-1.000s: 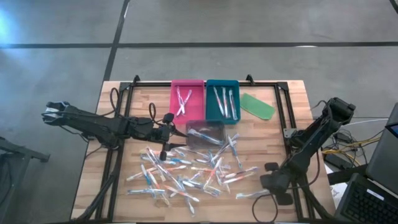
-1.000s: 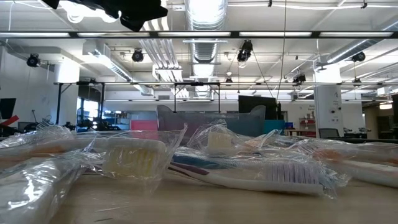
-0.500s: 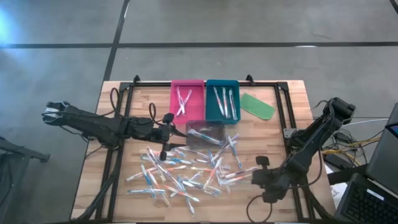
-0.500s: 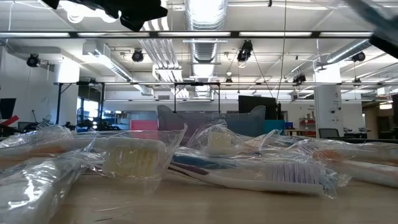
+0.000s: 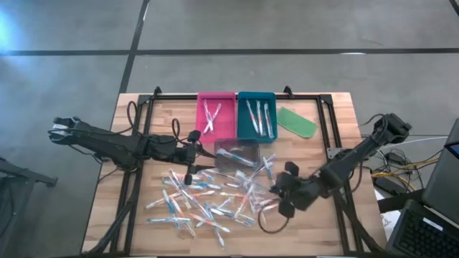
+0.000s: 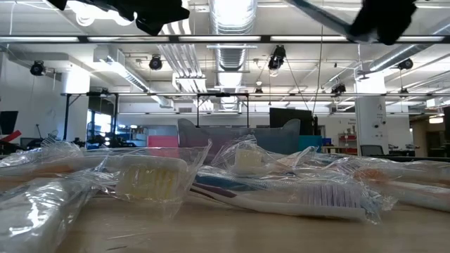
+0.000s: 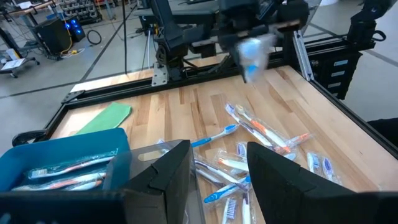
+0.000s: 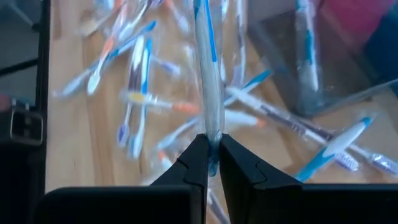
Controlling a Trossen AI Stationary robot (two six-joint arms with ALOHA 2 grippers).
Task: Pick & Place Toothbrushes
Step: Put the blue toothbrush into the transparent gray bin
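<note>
My right gripper (image 8: 210,163) is clamped on the tail of one wrapped, blue-striped toothbrush (image 8: 208,81), which stands straight up from my closed fingers through the middle of the right wrist frame. In the overhead frame that gripper (image 5: 285,192) sits right of centre, above the right edge of the loose pile of toothbrushes (image 5: 208,197) spread across the middle and lower left-centre of the wooden table (image 5: 337,115). In the left wrist frame the brush head shows as a pale blur hanging below the far arm, at upper centre.

I judge this to be the carry step: the brush is picked and off the table, not yet placed. Three containers lie toward the top centre of the overhead frame: a pink tray (image 5: 216,115) and a teal tray (image 5: 257,115), each already holding a few brushes, and a clear box (image 5: 237,153) just below them, also with a brush or two inside. Which one this brush belongs in I cannot tell for sure; its blue marking may point to the teal one.

The next move calls for swinging up-frame over the pile, lining the brush lengthways with the chosen tray, lowering, then releasing.

My left gripper (image 5: 188,149) waits at left of centre, beside the clear box, jaws parted and holding nothing
</note>
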